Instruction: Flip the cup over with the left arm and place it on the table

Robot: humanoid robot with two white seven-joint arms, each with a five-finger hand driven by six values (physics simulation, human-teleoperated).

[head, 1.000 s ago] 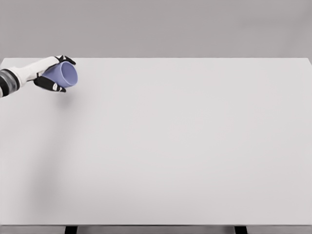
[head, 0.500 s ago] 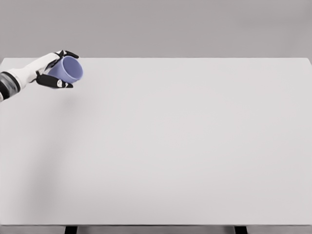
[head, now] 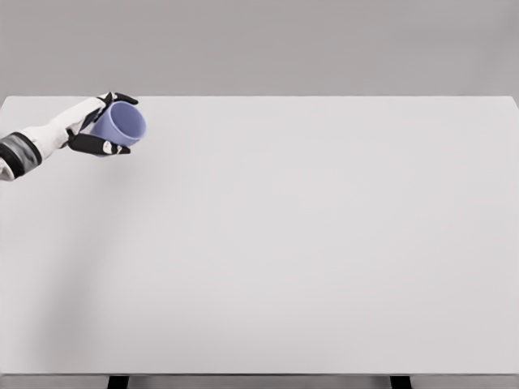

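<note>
My left hand (head: 85,128) reaches in from the left edge of the head view, over the far left corner of the white table (head: 292,243), and it has the lavender cup (head: 122,126) in its grasp. My fingers (head: 120,99) curl over the top of the cup's wall while my thumb (head: 101,146) presses along the underside, so the cup is pinched between them. The cup is tilted on its side, its open mouth turned toward the right and a little toward me, so I can see into the hollow inside. Whether its lower edge touches the tabletop or hangs just above it, I cannot tell. A faint shadow lies on the table beneath my forearm
</note>
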